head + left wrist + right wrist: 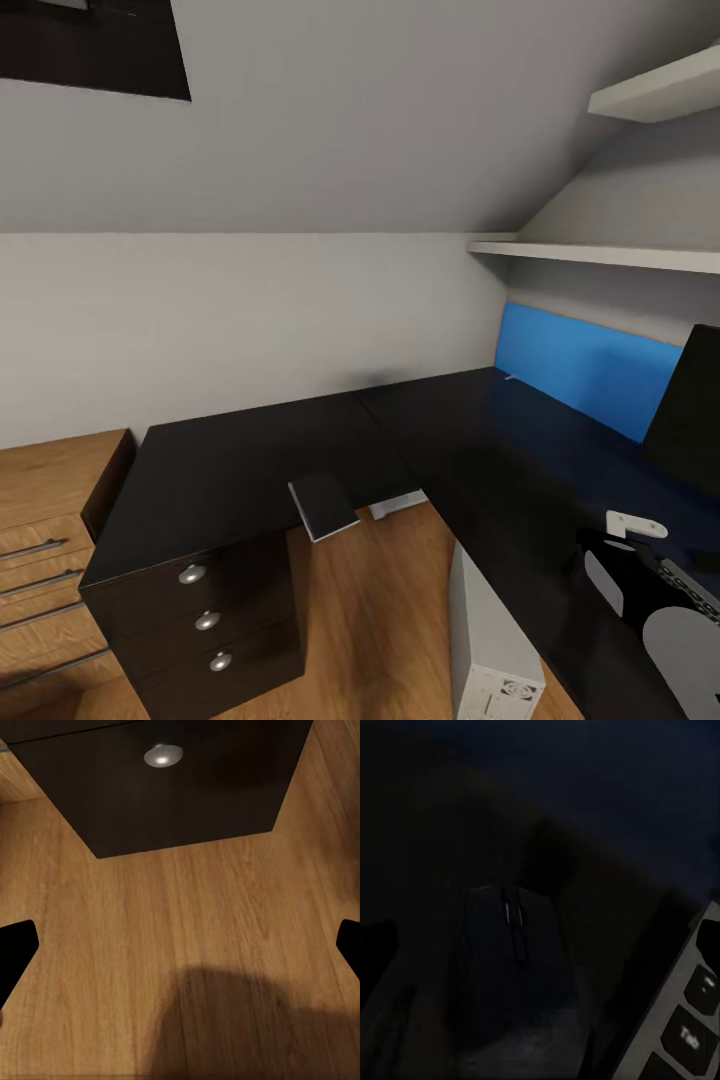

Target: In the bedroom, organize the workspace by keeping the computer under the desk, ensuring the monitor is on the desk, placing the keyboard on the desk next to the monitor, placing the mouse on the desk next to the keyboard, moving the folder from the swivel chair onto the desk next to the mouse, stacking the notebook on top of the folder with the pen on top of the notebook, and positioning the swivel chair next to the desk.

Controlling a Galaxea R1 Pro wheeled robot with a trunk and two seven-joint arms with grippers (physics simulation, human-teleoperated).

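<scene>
Under the right gripper [540, 937], in deep shadow, the mouse [514, 945] is barely readable on the desk [300, 450]. It lies between the spread, empty fingertips; the keyboard [690, 1020], cut off, sits just beside. Left gripper [180, 945] hangs open above the floor [187, 945].

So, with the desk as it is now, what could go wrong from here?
The notebook juts past the edge of the desk, so a nudge might tip it to the floor. In the right wrist view the mouse lies close beside the keyboard in deep shadow, so the right end effector could misjudge a grasp and shove the keyboard.
</scene>
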